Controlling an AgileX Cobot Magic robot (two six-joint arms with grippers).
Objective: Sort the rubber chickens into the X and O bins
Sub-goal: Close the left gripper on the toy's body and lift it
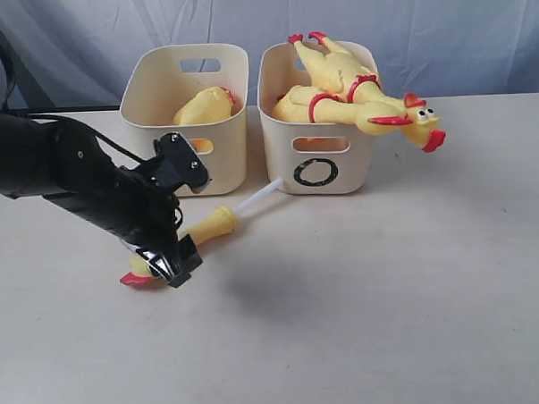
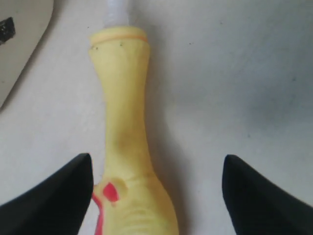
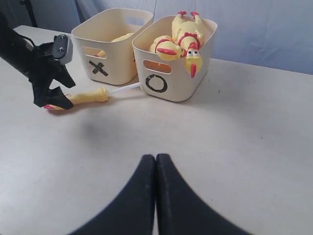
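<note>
The left end effector (image 2: 156, 164), jaws wide apart, straddles the head-and-neck piece (image 2: 124, 98) on the tabletop (image 1: 390, 295) near the X bin (image 3: 105, 68), while the right end effector (image 3: 155, 161) is pressed together, empty.

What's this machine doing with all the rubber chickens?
The left gripper hangs open over a chicken head and neck lying on the table in front of the X bin, jaws either side, not closed on it. The O bin holds chickens, the X bin one yellow piece. The right gripper is shut, holding nothing.

Left bin (image 3: 117, 66) reads X, right bin (image 1: 281, 157) reads O
</note>
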